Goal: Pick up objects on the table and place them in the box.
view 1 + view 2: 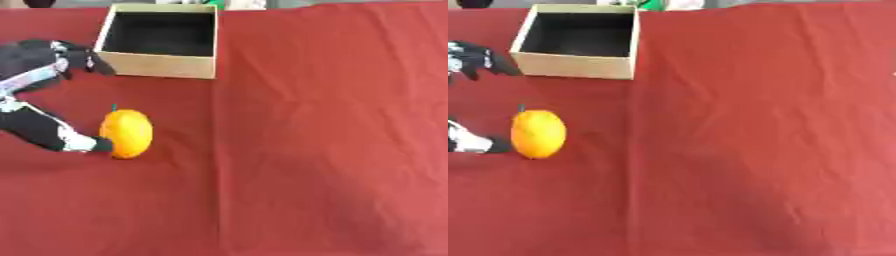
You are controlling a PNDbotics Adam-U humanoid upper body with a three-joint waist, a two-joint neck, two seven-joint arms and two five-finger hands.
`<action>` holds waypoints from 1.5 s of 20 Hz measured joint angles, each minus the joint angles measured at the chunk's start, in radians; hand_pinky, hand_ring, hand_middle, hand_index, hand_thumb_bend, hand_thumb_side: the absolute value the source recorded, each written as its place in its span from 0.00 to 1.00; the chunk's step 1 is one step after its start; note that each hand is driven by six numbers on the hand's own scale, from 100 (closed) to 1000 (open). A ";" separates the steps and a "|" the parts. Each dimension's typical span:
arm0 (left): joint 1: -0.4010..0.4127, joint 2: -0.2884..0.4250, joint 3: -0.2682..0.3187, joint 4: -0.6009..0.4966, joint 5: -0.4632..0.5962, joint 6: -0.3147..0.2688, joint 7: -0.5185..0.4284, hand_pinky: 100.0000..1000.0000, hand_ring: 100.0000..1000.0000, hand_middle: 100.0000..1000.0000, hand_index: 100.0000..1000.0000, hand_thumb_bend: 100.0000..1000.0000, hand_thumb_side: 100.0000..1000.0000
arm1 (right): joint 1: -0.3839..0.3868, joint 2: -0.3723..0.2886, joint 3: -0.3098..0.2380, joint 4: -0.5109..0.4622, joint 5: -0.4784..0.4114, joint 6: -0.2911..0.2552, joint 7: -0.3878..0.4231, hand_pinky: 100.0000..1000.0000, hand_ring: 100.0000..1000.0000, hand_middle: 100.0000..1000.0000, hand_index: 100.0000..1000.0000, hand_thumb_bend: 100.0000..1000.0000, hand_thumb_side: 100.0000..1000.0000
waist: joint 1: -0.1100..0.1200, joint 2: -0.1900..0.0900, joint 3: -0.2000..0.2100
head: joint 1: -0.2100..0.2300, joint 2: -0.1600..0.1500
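The fruit [128, 133] lies on the table [332, 140], before the box [162, 40] (left hand [39, 100] just left).

The red cloth [332, 140] lies bare to the right of the box [162, 64] and the orange fruit [128, 133]. Between box and fruit runs an open strip. The left hand [39, 100] occupies the left edge, one finger touching the fruit.

No text, label, brand, number or sign can be read anywhere in either view, on any surface.
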 measured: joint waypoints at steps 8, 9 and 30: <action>0.009 -0.008 0.043 0.000 0.042 -0.002 0.059 0.63 0.77 0.73 0.84 0.52 0.53 | 0.001 0.000 0.000 0.000 0.000 0.000 0.000 0.92 0.85 0.79 0.91 0.00 0.95 | 0.002 0.000 0.002 | -0.018 -0.001; 0.010 -0.008 0.046 0.000 0.043 -0.002 0.060 0.63 0.77 0.74 0.85 0.54 0.52 | 0.001 0.000 0.000 0.000 0.000 0.000 0.000 0.92 0.85 0.79 0.91 0.00 0.95 | 0.003 0.000 0.002 | -0.020 -0.001; -0.034 -0.038 -0.070 0.007 -0.009 0.184 -0.106 0.62 0.82 0.76 0.86 0.44 0.11 | 0.004 0.000 0.001 0.000 -0.004 0.000 0.000 0.92 0.85 0.79 0.91 0.00 0.96 | 0.002 0.000 -0.008 | -0.026 -0.008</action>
